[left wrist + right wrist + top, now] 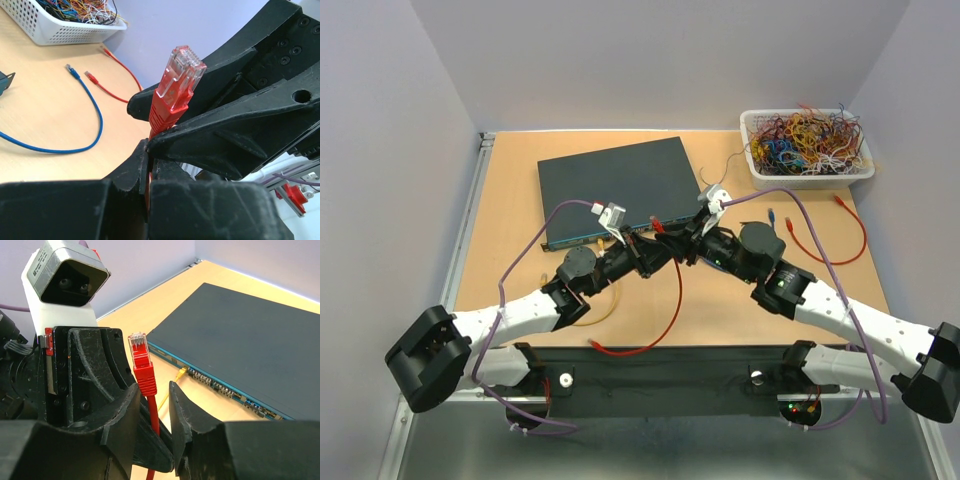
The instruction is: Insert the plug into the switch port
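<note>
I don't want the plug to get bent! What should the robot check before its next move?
1. Left claw shut on the red cable: ok.
2. Right claw around the cable just under the red plug: ok, a finger on each side, not yet squeezing.
3. Plug aimed at the sockets on the box: not ok, it points up.
4. Plug tip looks whole: ok.
5. Which sockets are free: cannot tell. A yellow cable reaches the row.
</note>
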### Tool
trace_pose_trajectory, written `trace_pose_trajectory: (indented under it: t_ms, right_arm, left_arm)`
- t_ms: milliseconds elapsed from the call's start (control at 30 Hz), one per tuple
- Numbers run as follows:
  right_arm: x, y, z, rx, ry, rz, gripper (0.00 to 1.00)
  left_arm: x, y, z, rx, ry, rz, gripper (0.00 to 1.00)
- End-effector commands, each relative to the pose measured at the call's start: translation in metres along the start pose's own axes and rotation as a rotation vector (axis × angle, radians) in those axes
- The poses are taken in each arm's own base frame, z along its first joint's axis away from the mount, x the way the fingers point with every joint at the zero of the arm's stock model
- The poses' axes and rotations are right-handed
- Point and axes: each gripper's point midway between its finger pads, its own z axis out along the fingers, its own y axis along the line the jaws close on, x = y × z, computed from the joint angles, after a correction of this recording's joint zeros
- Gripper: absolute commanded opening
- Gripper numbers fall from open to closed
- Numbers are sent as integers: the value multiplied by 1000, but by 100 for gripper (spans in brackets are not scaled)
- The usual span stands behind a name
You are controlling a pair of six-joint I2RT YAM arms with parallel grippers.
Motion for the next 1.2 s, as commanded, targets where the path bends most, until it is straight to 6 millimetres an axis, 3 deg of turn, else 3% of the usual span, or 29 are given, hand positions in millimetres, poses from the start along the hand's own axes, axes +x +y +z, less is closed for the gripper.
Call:
trace_pose_trajectory:
  t_ms: [0, 1000, 1133, 1167]
  right_arm:
    - [-32, 9, 4, -27, -82, -16, 35]
    - [-51, 7, -3, -3, -136, -27, 19]
    - [-56, 7, -7, 2, -151, -26, 8]
    - [-54, 5, -7, 11, -146, -22, 6]
  left_arm:
    - [-31, -33, 10, 101, -82, 16, 0]
    - [-19, -16, 16, 42, -53, 2, 0]
    - [-18, -16, 18, 41, -47, 3, 0]
    - [-18, -15, 19, 37, -43, 7, 5]
